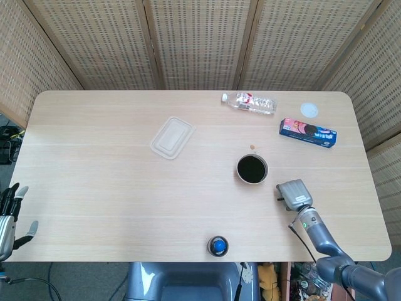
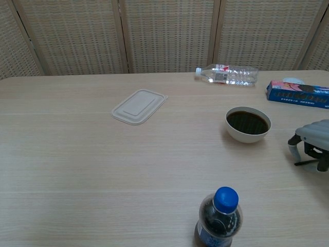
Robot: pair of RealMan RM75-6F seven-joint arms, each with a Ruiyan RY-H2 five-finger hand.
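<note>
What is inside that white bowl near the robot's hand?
The bowl holds a dark, almost black liquid that fills it nearly to the rim. The surface looks smooth, with nothing floating on it. Whatever may lie beneath cannot be seen. The right hand is beside the bowl, not touching it.

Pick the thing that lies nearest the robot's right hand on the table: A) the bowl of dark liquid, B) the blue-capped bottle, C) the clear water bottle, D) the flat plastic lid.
A: the bowl of dark liquid sits just up and left of the right hand, closer than anything else there.
</note>
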